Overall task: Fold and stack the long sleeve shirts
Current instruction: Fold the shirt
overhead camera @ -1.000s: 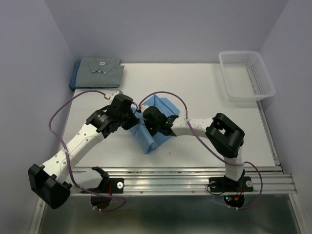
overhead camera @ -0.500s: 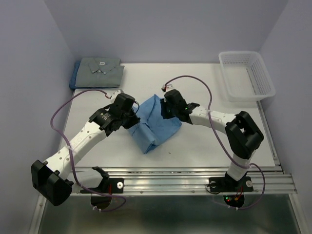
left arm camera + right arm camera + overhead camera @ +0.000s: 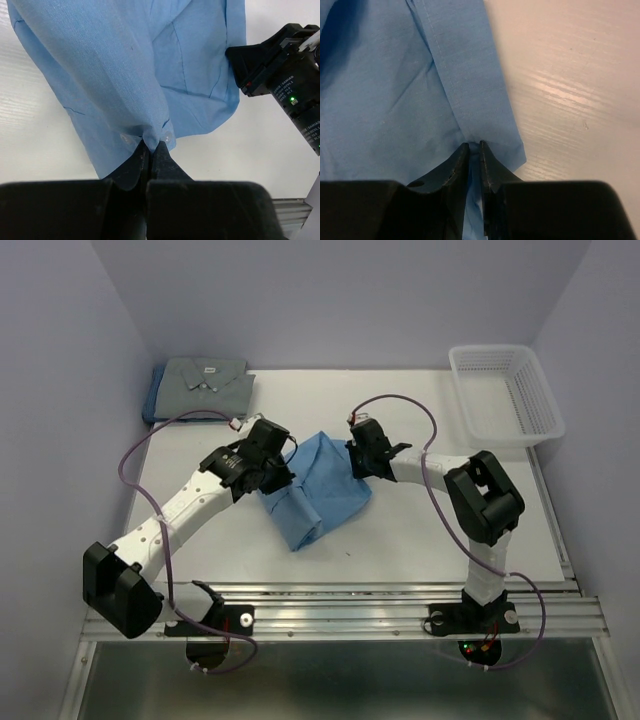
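A light blue shirt lies partly folded in the middle of the table. My left gripper is shut on the shirt's left edge, near two white buttons. On the far right corner of the same shirt my right gripper is shut, pinching the hem. A grey shirt with a white neck label lies folded at the back left, on top of a darker blue one. In the left wrist view the right gripper's black body sits beyond the cloth.
A white plastic mesh basket stands at the back right of the table. Purple cables loop over both arms. Grey walls close in the table on the left, back and right.
The right gripper has swung from the shirt's middle to its far right corner, opening the cloth out. The left gripper has moved slightly back and right with the shirt's edge.
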You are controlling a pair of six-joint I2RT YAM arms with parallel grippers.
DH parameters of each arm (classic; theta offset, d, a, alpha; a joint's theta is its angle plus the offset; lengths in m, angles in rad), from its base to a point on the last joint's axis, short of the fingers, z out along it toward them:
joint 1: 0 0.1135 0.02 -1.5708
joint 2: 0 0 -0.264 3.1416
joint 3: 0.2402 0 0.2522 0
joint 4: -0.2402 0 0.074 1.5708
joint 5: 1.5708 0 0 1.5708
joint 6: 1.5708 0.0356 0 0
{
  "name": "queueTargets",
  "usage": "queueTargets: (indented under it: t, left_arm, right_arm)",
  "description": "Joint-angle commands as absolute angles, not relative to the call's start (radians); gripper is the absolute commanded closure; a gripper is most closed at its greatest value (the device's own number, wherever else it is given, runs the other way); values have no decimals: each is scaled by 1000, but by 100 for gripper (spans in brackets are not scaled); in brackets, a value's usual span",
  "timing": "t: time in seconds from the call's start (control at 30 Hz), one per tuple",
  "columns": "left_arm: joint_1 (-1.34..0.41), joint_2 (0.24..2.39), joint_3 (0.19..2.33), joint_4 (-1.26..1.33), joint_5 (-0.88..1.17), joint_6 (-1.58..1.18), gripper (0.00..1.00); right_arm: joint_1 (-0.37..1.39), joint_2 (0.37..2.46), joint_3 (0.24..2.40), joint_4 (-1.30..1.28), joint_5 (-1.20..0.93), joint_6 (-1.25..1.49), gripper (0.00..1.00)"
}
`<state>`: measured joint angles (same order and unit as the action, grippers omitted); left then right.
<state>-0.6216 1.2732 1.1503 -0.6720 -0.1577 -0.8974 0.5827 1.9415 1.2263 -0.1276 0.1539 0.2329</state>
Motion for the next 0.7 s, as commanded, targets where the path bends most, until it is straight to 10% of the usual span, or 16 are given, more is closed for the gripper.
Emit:
queueTargets:
  t: [0.0,0.67]
  left_arm:
    - [-624,1308,1224,-657,-189,-861,100]
    - [-626,1856,1698,-534,-42,-693,100]
  right_arm:
    - [560,1965,1270,-146,177,218,82]
    - [529,1971,1169,-112,9,233,83]
